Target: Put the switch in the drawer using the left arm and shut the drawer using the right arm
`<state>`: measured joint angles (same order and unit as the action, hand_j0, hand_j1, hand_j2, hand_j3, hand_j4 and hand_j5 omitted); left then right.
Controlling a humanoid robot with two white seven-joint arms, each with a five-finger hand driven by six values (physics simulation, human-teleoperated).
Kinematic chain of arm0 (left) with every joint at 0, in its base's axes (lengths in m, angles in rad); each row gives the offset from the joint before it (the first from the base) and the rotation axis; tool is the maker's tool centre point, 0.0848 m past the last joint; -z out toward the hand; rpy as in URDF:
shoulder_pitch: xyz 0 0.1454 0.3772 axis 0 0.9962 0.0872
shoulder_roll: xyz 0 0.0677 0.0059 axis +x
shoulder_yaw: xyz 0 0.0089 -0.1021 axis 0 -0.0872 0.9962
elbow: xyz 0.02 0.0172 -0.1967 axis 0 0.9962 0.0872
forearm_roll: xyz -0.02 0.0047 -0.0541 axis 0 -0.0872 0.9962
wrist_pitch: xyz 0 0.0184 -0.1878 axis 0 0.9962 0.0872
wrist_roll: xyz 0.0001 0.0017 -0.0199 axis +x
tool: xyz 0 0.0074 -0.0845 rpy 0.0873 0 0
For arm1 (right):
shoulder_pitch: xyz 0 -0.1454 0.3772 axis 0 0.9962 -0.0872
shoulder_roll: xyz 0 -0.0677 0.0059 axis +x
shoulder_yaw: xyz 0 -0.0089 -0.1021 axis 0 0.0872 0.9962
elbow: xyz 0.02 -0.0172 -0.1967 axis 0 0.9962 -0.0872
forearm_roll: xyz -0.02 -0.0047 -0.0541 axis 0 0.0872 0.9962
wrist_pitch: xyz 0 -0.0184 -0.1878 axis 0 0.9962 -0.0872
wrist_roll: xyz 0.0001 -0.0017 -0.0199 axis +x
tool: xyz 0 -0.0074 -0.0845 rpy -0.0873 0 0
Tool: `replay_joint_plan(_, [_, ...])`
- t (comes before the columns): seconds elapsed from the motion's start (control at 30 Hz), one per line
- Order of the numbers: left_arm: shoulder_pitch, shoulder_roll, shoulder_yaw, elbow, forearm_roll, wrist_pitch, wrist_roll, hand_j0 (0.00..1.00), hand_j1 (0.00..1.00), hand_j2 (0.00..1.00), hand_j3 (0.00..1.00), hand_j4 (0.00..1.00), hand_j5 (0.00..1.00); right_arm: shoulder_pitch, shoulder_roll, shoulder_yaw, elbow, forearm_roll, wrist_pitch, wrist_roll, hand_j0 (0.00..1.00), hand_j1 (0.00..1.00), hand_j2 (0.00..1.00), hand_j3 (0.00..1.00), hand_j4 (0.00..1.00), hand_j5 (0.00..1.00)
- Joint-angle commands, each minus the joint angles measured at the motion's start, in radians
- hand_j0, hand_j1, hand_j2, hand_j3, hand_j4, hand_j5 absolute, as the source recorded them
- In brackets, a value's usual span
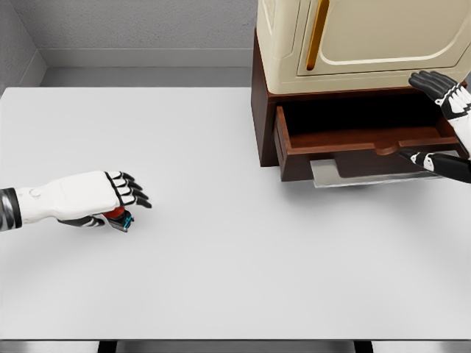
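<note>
My left hand (pixel 121 206) lies low over the white table (pixel 235 279) at the left, fingers stretched out over the switch (pixel 118 218), a small device with red and blue ends peeking out under the palm. It doesn't look grasped yet, with most of it hidden. The brown wooden drawer (pixel 360 138) stands pulled open at the upper right, its inside dark and bare as far as I can see. My right hand (pixel 441 121) hovers at the drawer's right end, fingers spread, thumb low by the front panel, holding nothing.
A cream cabinet (pixel 360 40) with an orange handle sits on top of the brown drawer unit (pixel 261 110). A thin grey plate (pixel 346 175) juts out beneath the drawer. Grey walls run behind the table's far edge.
</note>
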<state>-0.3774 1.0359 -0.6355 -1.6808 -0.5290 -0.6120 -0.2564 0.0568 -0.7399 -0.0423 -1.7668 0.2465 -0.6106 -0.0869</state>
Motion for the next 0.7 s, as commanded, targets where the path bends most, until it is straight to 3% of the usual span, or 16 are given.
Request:
replay_joint_plan(0.0, [0.000,0.001,0.000,0.001,0.001,0.001,-0.004,0.70,0.70,0.70,0.70,0.70,0.70,0.000,-0.001,-0.001,0.000,-0.006,0.000,-0.001,1.00,1.00,1.00,1.00,1.00,1.00])
replay_joint_plan(0.33, [-0.002,0.001,0.000,-0.004,0.004,0.001,-0.006,0.70,0.70,0.70,0.70,0.70,0.70,0.000,-0.001,-0.001,0.000,-0.006,0.000,-0.001,1.00,1.00,1.00,1.00,1.00,1.00])
replay_joint_plan(0.67, [-0.002,0.003,0.000,-0.005,0.014,0.001,-0.009,0.55,0.55,0.55,0.55,0.55,0.55,0.000,-0.001,-0.001,0.000,-0.006,0.000,-0.001,1.00,1.00,1.00,1.00,1.00,1.00])
